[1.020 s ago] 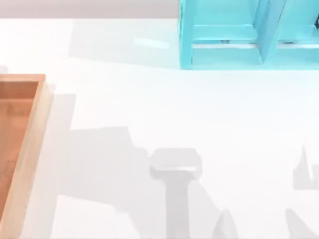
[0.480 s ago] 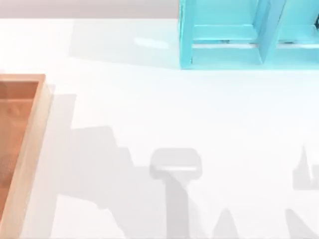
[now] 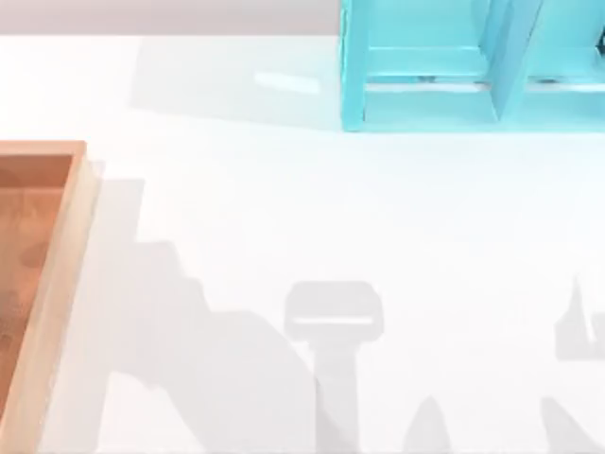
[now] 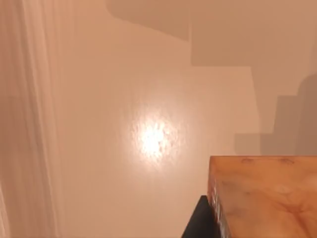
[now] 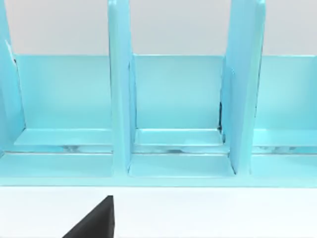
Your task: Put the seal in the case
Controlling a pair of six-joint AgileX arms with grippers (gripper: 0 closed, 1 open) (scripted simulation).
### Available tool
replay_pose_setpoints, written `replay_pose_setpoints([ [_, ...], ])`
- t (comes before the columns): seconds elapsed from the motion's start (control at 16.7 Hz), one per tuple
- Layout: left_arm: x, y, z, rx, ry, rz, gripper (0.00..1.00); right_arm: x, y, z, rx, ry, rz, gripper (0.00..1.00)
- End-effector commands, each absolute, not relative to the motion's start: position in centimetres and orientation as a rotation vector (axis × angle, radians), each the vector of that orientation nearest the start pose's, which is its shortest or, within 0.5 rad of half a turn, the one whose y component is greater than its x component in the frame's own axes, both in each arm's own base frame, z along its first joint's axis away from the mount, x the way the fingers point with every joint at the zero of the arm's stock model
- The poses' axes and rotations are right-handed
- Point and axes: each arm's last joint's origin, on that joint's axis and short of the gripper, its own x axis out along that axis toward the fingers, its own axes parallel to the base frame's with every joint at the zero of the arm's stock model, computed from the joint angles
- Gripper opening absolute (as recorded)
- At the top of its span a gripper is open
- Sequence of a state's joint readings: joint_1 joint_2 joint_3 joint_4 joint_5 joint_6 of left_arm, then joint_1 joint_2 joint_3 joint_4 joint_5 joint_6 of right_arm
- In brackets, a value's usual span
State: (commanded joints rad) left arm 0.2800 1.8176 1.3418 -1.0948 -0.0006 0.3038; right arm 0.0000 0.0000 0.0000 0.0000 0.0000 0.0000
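Seal (image 4: pixel 267 198) held by left gripper (image 4: pixel 200 223) over wooden case (image 3: pixel 52 274).

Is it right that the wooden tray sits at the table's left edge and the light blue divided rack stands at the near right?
Not quite. The light blue divided rack stands at the far right, at the back of the white table, as the top view shows. The wooden tray is indeed at the left edge.

Black gripper parts, plain and unmarked.
A matte black finger (image 5: pixel 94 220) tapers to a wedge; another dark, flat-sided finger (image 4: pixel 200 223) edges into the left wrist view.
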Motion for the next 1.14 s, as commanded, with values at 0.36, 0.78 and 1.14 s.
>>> replay_pose_setpoints([
  [0.36, 32.18, 9.55, 19.80, 0.016, 1.571, -0.015, 0.45, 10.57, -0.12, 16.00, 0.000, 0.000, 0.000, 1.00],
  [0.78, 32.18, 9.55, 19.80, 0.016, 1.571, -0.015, 0.98, 10.57, -0.12, 16.00, 0.000, 0.000, 0.000, 1.00],
  [1.14, 32.18, 9.55, 19.80, 0.016, 1.571, -0.015, 1.00, 10.57, -0.12, 16.00, 0.000, 0.000, 0.000, 1.00],
])
